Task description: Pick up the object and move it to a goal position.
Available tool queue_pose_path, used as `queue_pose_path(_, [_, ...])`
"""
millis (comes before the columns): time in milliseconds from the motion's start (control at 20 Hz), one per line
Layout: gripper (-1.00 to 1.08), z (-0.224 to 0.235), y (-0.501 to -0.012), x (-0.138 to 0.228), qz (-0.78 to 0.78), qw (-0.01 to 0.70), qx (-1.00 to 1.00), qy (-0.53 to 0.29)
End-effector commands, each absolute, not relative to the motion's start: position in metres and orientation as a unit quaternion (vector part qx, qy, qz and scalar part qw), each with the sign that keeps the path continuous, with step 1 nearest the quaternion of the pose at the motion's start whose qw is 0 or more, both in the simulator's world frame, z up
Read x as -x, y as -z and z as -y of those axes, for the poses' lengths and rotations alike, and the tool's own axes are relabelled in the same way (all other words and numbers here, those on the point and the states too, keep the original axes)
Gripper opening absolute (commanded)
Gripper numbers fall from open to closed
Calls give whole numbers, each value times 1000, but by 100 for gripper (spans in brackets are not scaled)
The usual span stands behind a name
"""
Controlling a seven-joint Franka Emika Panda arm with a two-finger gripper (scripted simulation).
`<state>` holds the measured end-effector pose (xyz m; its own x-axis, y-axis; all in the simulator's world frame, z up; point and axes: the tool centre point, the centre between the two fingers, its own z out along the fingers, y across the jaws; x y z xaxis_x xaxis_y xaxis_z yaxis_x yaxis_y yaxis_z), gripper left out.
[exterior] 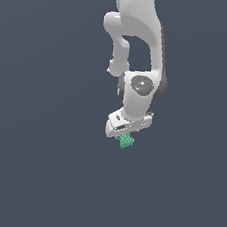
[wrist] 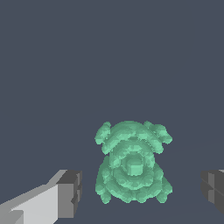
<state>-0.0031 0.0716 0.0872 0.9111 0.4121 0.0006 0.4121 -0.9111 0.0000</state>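
Observation:
The object (exterior: 126,141) is a small bright green, bumpy clump on the plain dark grey floor, just under the white hand of the arm. In the wrist view the object (wrist: 131,164) lies between the two dark finger pads (wrist: 70,192), with a gap on each side. My gripper (exterior: 124,138) is open and straddles the clump from above without touching it. In the exterior view the fingers are mostly hidden behind the hand and the clump.
The white arm (exterior: 137,43) rises from the hand toward the top of the exterior view. The dark grey floor (exterior: 38,167) extends all around. No goal marker shows.

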Motion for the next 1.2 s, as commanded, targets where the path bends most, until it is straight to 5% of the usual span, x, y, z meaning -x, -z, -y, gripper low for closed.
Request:
queue_pose_path(0, [100,-72,-79,4,212,0,977,0])
queue_pose_path(550, [100,-72,-41,4,214,0,977,0])
queue_pose_path(600, [-100,-72,-41,4,214,0,977,0])
queue_pose_path(1150, [-100,-72,-42,3,213,0,977,0])
